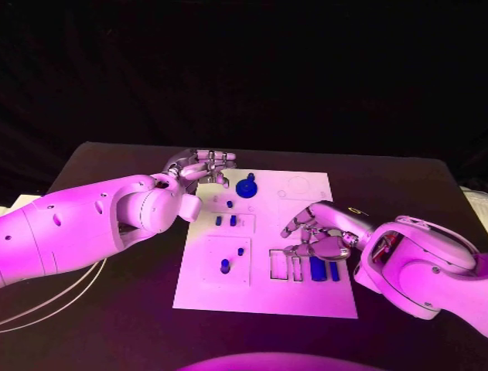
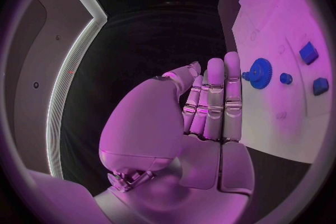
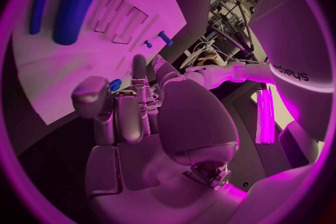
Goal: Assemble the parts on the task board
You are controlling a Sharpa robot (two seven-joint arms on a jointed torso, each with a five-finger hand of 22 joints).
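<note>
The white task board lies in the middle of the table. A blue gear stands near its far left corner. My left hand hovers just beside the gear, with its fingers straight and together, holding nothing. My right hand hangs over the board's right half with its fingers curled in. A blue bit shows between two of its fingers, on the board beyond. A thick blue bar and a thin one sit by the slots.
Small blue pegs stand on the board's left half: two square ones, one farther back, and two nearer. The black table runs round the board. White cables hang under my left arm.
</note>
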